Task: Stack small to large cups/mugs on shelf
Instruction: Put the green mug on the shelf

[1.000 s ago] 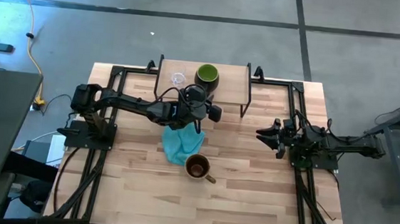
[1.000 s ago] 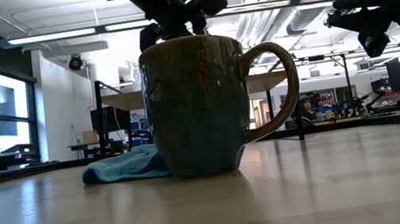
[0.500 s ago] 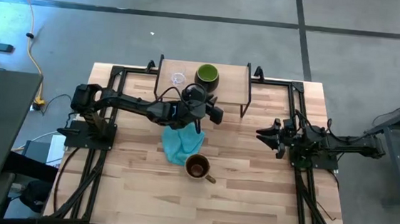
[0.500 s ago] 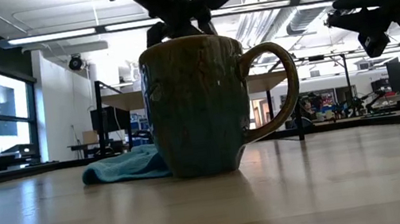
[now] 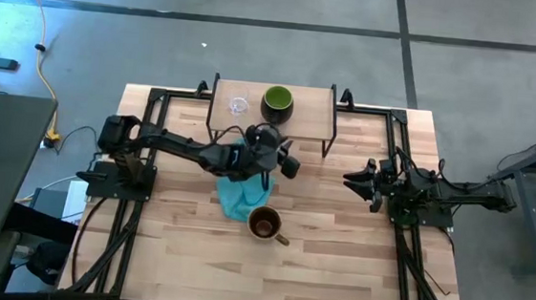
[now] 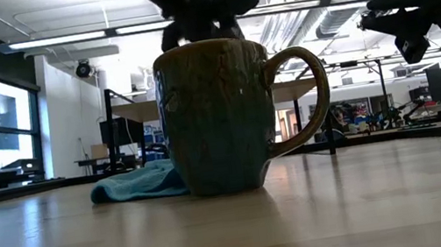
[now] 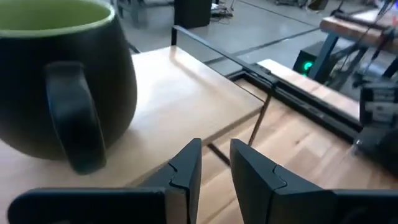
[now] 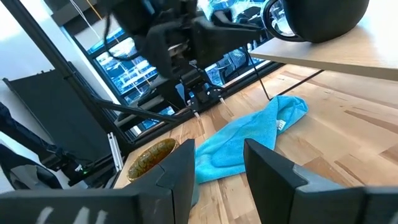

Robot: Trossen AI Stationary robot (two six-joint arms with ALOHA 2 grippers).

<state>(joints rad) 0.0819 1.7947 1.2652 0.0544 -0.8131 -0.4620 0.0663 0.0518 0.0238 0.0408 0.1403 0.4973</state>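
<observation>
The shelf (image 5: 315, 106) stands at the table's far edge. On it rest, on their bases, the tiny clear glass cup (image 5: 240, 105) and the dark mug with green inside (image 5: 278, 101); the mug also shows in the left wrist view (image 7: 62, 81). The olive-tan mug (image 5: 263, 223) stands upright on the table, handle (image 6: 301, 97) to one side. My left gripper (image 5: 284, 161) hovers just near of the shelf, above the cloth, narrowly open and empty (image 7: 214, 155). My right gripper (image 5: 357, 181) waits open over the table's right half.
A teal-blue cloth (image 5: 239, 194) lies crumpled on the table between the shelf and the olive-tan mug. Black frame rails (image 5: 139, 207) run along the table's left and right sides. Bare tabletop (image 5: 268, 275) lies near the front edge.
My left gripper has drawn back from the shelf toward the table's near edge and slightly toward the right, leaving the dark mug standing on the shelf.
</observation>
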